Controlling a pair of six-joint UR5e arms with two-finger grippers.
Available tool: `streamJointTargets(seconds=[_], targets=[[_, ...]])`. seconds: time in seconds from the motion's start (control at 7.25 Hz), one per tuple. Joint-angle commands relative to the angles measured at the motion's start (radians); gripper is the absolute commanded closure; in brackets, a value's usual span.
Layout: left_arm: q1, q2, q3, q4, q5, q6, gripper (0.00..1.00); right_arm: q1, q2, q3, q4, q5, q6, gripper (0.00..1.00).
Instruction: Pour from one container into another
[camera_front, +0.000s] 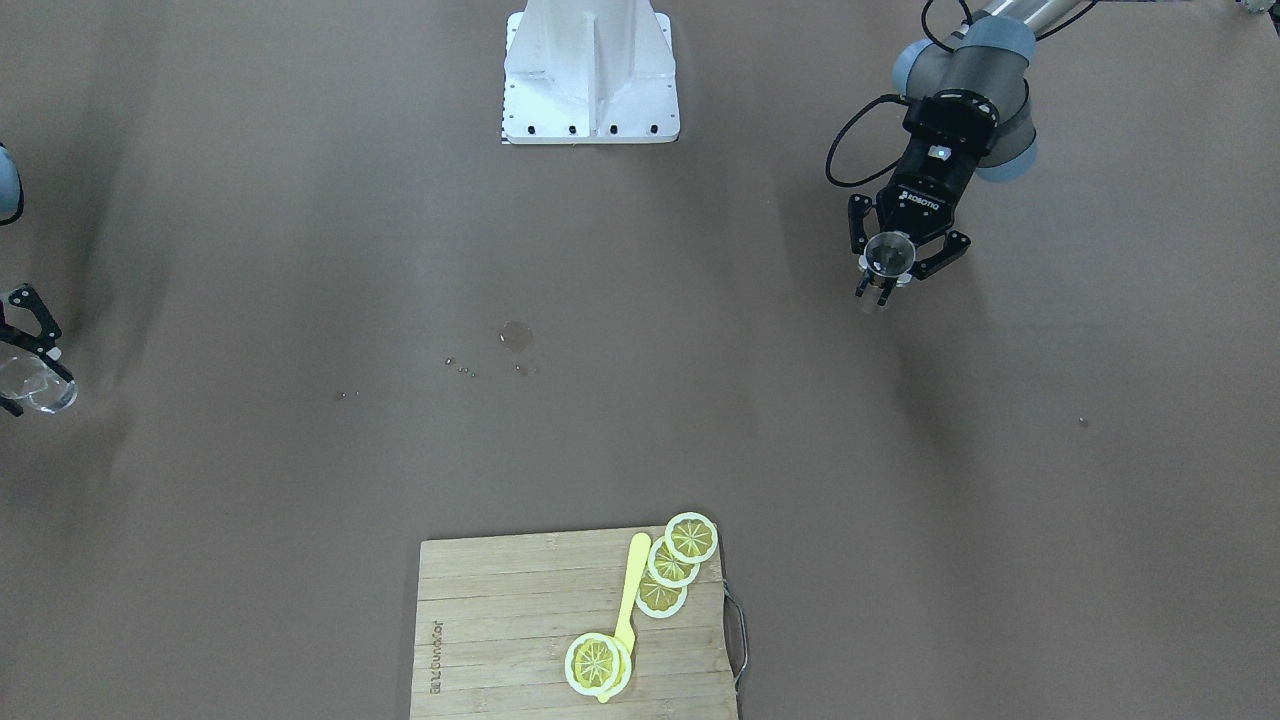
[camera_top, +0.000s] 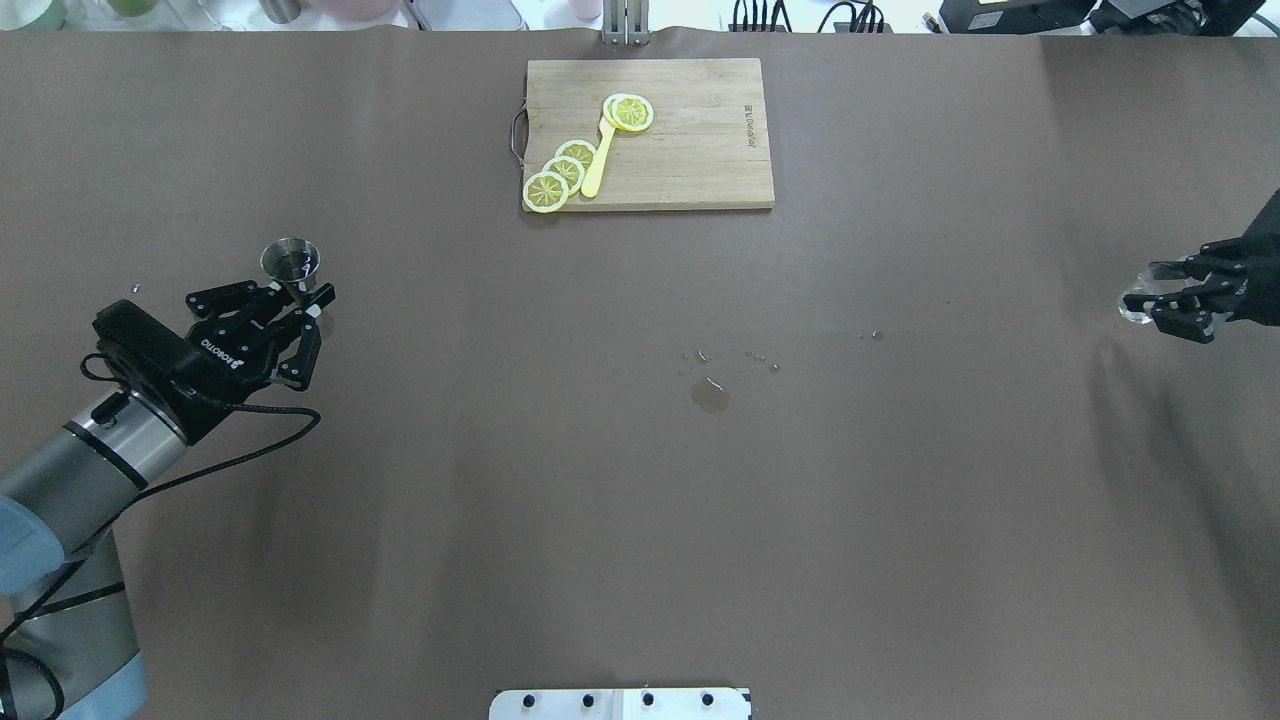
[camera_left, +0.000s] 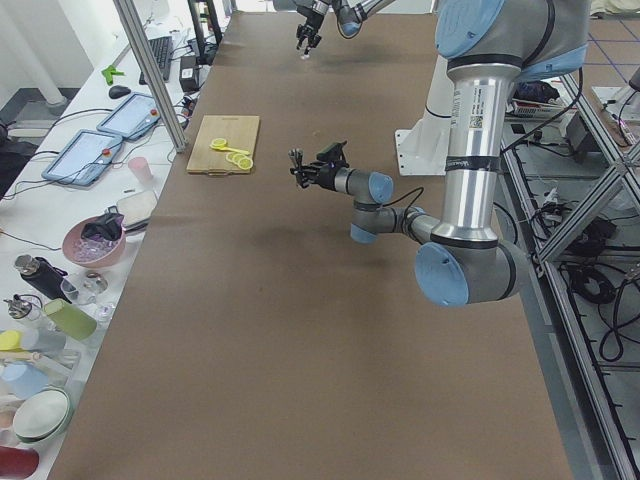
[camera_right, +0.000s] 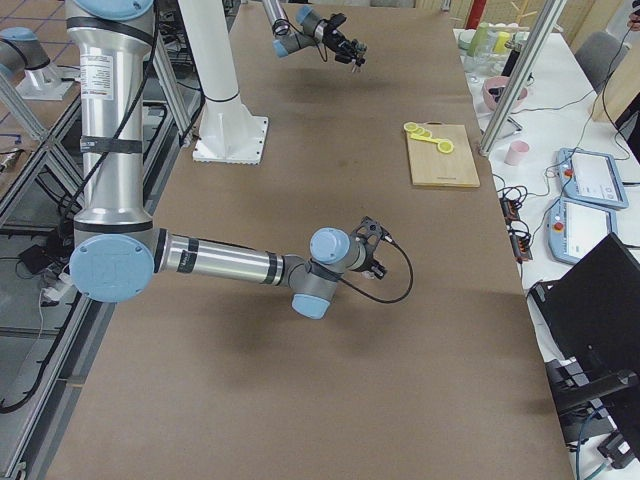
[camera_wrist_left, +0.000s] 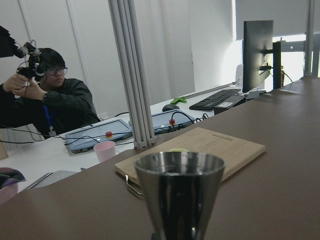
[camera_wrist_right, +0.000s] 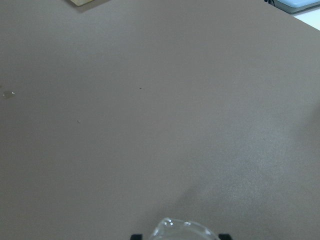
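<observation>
- Steel jigger (camera_top: 290, 261) stands upright, clamped in the left gripper (camera_top: 303, 297), well off the cutting board (camera_top: 690, 150) towards the robot's left.
- Clear glass (camera_top: 1134, 306) sits pinched in the right gripper (camera_top: 1163, 296), far off the board's other side, so no pour is under way.
- Small puddle (camera_top: 709, 395) lies on the robot's side of the board.

steel jigger (camera_top: 290, 261): upright, table's left side | clear glass (camera_front: 38, 388): table's right edge

One cutting board (camera_front: 500, 610) carries five lemon slices (camera_front: 691, 537) and one yellow utensil (camera_front: 634, 580). There is one metal jigger (camera_top: 290, 260) and one clear glass (camera_front: 38, 392).
</observation>
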Motion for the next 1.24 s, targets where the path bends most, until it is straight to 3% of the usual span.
streamJointTargets(seconds=[0.0,0.55,1.1], targets=[[0.055,0.048,-0.001,0.007,0.159,-0.081,1.0,-0.032,0.006,-0.026,0.016,-0.03,-0.002,1.0],[0.076,0.071,0.007,0.176,0.256,-0.278,1.0,-0.059,0.027,-0.065,0.023,-0.059,0.0,1.0],[0.082,0.076,0.048,0.219,0.315,-0.39,1.0,-0.067,0.039,-0.079,0.023,-0.059,0.0,1.0]])
